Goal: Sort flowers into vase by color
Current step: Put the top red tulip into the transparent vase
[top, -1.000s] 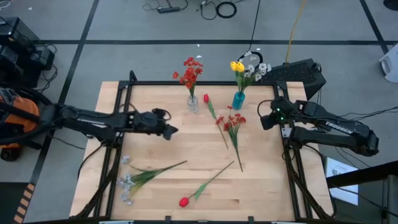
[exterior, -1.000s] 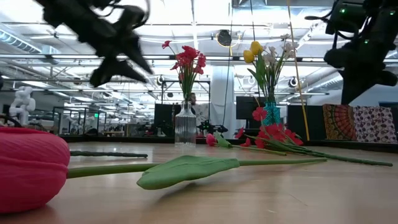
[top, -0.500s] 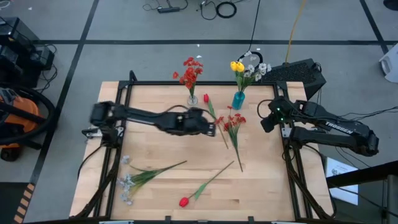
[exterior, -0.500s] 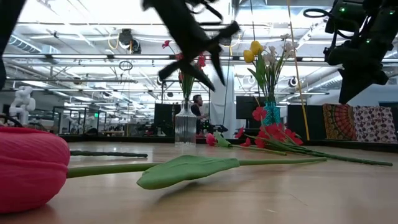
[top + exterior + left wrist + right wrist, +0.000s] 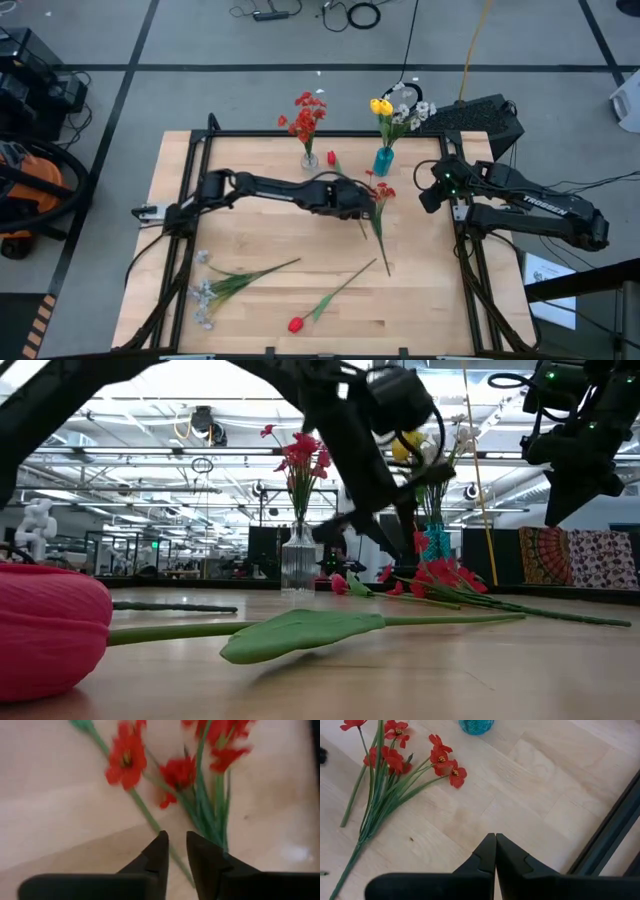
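My left gripper hovers just above the green stems of a red cluster spray that lies flat on the table, its fingers a little apart. Nothing is touched as far as I can see. My right gripper is shut and waits over the table's right side. A clear vase holds red flowers upright. A teal vase holds yellow tulips and white blossoms. A small red tulip lies by the clear vase.
A white-grey spray lies at the near left. A red tulip lies at the near edge, its stem running toward the red cluster's stem end. A black frame borders the table.
My left arm has swept fast from the table's left side toward the right, across the middle, and has come down over the red cluster spray. The flowers and vases have stayed where they were.
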Robot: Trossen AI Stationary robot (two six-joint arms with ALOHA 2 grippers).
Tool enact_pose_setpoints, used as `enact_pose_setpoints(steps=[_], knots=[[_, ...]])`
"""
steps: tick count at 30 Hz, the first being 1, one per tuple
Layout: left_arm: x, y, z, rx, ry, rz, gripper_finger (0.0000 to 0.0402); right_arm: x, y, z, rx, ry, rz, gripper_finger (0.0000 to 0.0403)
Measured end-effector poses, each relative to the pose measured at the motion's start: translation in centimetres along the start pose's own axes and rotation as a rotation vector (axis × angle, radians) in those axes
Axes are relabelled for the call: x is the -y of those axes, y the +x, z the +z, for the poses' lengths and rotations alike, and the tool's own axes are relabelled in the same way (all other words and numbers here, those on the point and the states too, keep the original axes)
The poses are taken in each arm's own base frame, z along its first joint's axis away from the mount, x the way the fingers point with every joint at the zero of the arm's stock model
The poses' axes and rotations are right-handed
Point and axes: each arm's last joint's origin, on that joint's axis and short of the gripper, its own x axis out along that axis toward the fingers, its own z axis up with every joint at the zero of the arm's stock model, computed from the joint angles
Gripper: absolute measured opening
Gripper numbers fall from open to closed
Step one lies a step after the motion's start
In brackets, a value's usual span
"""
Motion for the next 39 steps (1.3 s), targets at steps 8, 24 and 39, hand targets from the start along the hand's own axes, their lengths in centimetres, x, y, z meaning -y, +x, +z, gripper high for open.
enact_pose_setpoints(steps=[8, 24, 39], knots=[[-0.6, 1.7, -0.2, -0.032, -0.025, 0.02, 0.0013, -0.1, 0.0, 0.0, -0.006, -0.021, 0.026, 0.0001], [-0.9, 2.3, 1.4, 0.029, -0.059, -0.03, 0.007, -0.1, 0.0, 0.0, -0.003, -0.025, 0.027, 0.0001], [-2.3, 6.2, 1.1, -0.011, -0.078, -0.05, 0.0095, -0.1, 0.0, 0.1, 0.0, -0.024, 0.028, 0.0001]])
